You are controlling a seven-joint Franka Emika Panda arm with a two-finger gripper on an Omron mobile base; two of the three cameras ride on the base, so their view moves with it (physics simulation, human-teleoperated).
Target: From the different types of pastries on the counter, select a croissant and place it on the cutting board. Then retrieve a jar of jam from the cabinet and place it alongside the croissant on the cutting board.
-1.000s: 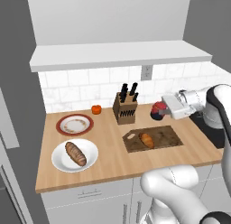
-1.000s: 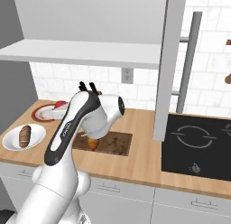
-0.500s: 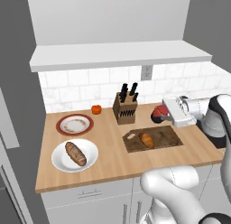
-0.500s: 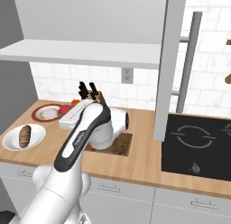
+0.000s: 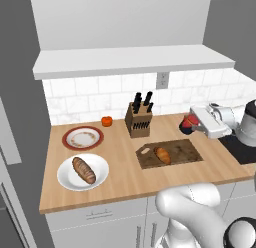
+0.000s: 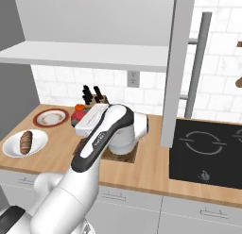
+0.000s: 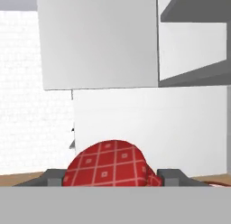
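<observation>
Right between my fingertips sits the jar of jam (image 7: 108, 164), its red checked top wedged into my gripper (image 7: 108, 178) — fingers closed on either side of it, so I've got it held. From the left base view my hand (image 5: 200, 123) has drifted toward the stove side over the last second and now hangs above the counter (image 5: 120, 164), just past the right end of the cutting board (image 5: 185, 152), the jar (image 5: 189, 123) poking out at its tip and clear of the surface. The jar is out of the cabinet but not yet over its target.

Further in, the croissant (image 5: 162, 155) lies on the board, left of centre, near the handle hole — so the first half of the job looks done, and the right half of the board is bare for the jar. I'd judge what's left is a short move inward and a lowering.

Behind the board stands the knife block (image 5: 139, 121), then the small orange object (image 5: 106, 121) by the wall. Off to the left the loaf (image 5: 83, 170) rests on its white plate (image 5: 101, 164).
</observation>
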